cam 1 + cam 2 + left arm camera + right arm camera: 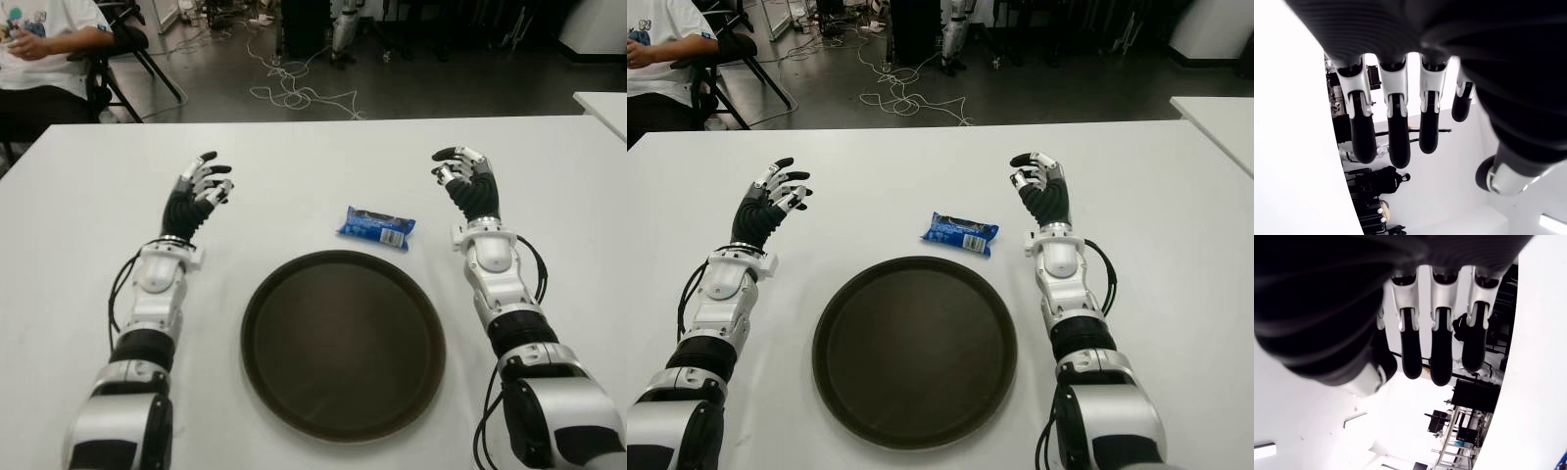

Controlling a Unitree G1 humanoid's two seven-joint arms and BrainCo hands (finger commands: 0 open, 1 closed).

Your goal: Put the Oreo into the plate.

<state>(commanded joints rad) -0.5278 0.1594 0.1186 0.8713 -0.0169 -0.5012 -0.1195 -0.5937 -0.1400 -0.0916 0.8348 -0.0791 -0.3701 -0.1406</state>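
Observation:
A blue Oreo packet (376, 226) lies flat on the white table (313, 157), just beyond the far right rim of the round dark brown plate (257, 323). The plate holds nothing. My right hand (462, 172) hovers to the right of the packet, a short way apart from it, fingers relaxed and holding nothing. My left hand (204, 182) shows well to the left of the packet, fingers spread and holding nothing. Both wrist views show only loosely extended fingers (1394, 132) (1441, 352) with nothing in them.
A seated person (44, 49) is at the far left beyond the table. Cables (294, 88) lie on the floor behind the table. A second white table's corner (602, 106) shows at the right.

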